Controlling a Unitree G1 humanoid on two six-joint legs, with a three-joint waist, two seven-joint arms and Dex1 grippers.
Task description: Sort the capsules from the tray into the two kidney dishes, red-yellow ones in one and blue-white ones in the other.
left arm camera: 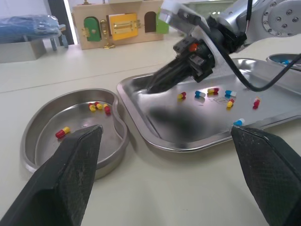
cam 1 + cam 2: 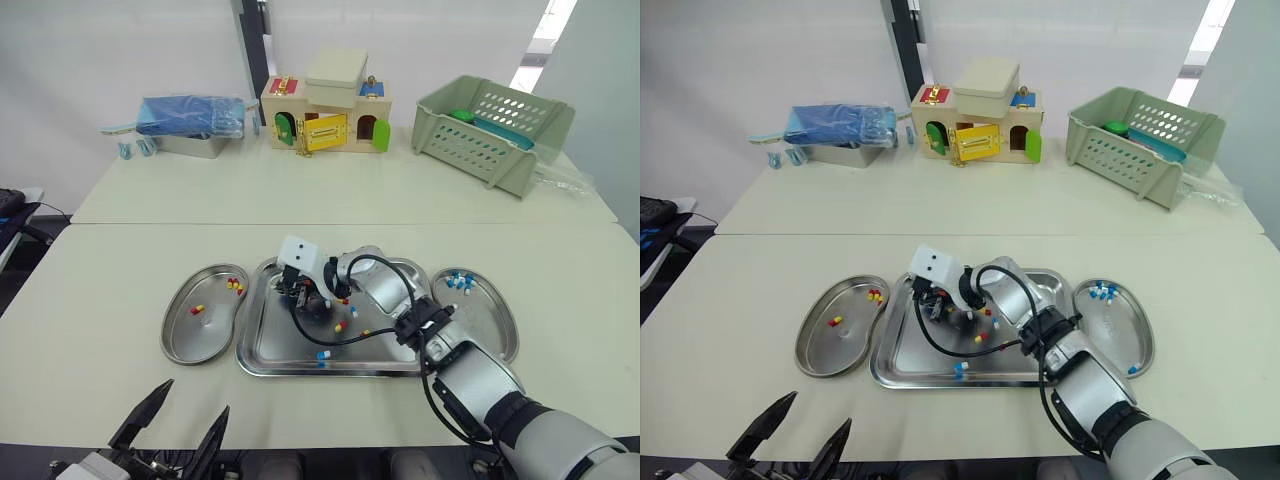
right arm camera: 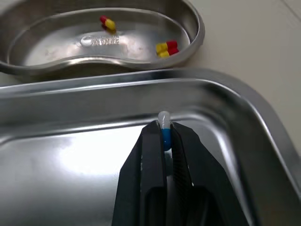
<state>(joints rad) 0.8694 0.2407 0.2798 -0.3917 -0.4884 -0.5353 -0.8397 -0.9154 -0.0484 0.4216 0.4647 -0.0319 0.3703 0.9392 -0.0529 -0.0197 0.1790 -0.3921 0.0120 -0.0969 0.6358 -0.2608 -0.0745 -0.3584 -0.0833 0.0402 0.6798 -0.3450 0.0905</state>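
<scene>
The blue-white capsule (image 3: 164, 126) is clamped in the tips of the right gripper (image 3: 164, 135). Its long axis runs along the fingers, with the white end protruding. It sits low over the left part of the tray (image 2: 330, 370), at frame centre. The matching right kidney dish (image 2: 505, 335) lies right of centre, across the tray. The left kidney dish (image 2: 180, 345), holding red-yellow ones, is just beside the gripper. Loose capsules (image 2: 340, 326) and the tray's right rim lie along the route. The left gripper (image 2: 193, 400), lower left, is wide open and empty.

Right arm (image 2: 470, 375) lying across the tray (image 2: 275, 345), open table (image 2: 300, 220) between tray and far basket (image 2: 490, 125), toy house (image 2: 325, 115)
</scene>
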